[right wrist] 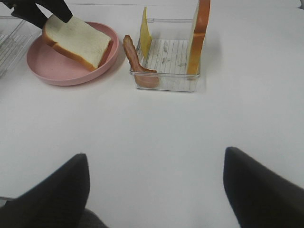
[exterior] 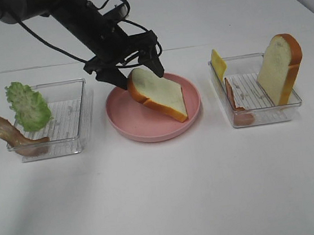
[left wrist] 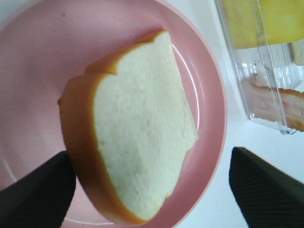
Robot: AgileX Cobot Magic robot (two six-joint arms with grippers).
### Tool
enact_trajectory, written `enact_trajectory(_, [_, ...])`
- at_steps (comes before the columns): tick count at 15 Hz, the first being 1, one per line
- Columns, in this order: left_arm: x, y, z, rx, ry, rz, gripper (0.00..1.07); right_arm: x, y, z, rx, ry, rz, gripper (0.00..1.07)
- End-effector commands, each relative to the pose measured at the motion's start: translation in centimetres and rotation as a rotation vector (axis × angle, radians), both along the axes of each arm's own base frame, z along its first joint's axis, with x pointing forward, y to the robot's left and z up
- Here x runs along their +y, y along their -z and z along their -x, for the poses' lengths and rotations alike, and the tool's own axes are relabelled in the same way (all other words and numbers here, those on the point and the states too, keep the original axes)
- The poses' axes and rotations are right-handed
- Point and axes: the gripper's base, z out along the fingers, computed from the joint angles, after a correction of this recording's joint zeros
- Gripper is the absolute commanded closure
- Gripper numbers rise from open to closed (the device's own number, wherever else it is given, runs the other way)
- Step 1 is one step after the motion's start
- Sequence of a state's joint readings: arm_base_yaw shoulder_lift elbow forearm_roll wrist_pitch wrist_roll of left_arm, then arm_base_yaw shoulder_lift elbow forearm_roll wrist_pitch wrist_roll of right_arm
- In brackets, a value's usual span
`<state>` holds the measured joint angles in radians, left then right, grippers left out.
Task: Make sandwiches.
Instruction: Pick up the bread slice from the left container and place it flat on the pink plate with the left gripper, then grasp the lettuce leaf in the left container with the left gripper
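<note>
A toy bread slice (exterior: 157,92) with orange-brown crust lies tilted on the round pink plate (exterior: 147,131), its far-left end raised. My left gripper (exterior: 141,78) stands over that raised end, open, one finger on each side of the slice. In the left wrist view the slice (left wrist: 142,137) lies between the wide-apart fingers (left wrist: 38,190). A second bread slice (exterior: 279,69) stands upright in the right tray (exterior: 259,118), with a yellow cheese slice (exterior: 218,64) and a bacon strip (exterior: 236,103). Green lettuce (exterior: 28,105) and another bacon strip (exterior: 14,136) lean on the left tray (exterior: 71,113). My right gripper (right wrist: 154,190) is open and empty over bare table.
The white table (exterior: 166,196) runs wide in front of the plate and trays. The left arm's black links and cable (exterior: 77,13) cross the far left. The right arm does not show in the high view.
</note>
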<state>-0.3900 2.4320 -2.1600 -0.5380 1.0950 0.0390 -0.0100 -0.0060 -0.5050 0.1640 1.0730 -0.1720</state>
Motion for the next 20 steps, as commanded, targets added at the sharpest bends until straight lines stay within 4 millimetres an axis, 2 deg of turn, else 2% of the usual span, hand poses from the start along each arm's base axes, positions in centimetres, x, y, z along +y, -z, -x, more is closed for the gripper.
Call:
enact_trajectory(1, [0.5,-2.4,-0.3,-0.041,0.009,-0.080,0.23,0.1,0.0,0.1,-0.021,0.000,0.002,0.34])
enact_trajectory(5, [1.8,-6.3,-0.7,-0.123,-0.028,-0.205,0.23,0.1,0.0,0.1,-0.021,0.000,0.002,0.34])
enact_trajectory(6, [1.9,-6.7,-0.7,-0.138,-0.030,-0.211,0.23,0.1,0.0,0.1,-0.021,0.000,0.002,0.34])
enact_trajectory(11, [4.0,-11.4,0.0,-0.283,-0.090,-0.344,0.23,0.1,0.0,0.1,-0.021,0.000,0.002,0.34])
enact_trajectory(13, [5.6,-13.0,0.6,-0.288,-0.132,-0.349,0.23,0.1,0.0,0.1,-0.021,0.000,0.002,0.34])
enact_trajectory(14, [7.6,-13.7,1.0,-0.266,-0.169,-0.355,0.23,0.1,0.0,0.1,-0.021,0.000,0.002,0.34])
enact_trajectory(15, [8.2,-13.9,1.2,-0.257,-0.179,-0.358,0.23,0.1,0.0,0.1,-0.021,0.000,0.001,0.34])
enact_trajectory(18, [12.4,-14.6,2.0,-0.214,-0.251,-0.380,0.23,0.1,0.0,0.1,-0.021,0.000,0.001,0.34])
enact_trajectory(20, [14.4,-14.9,2.3,-0.198,-0.291,-0.388,0.23,0.1,0.0,0.1,-0.021,0.000,0.001,0.34])
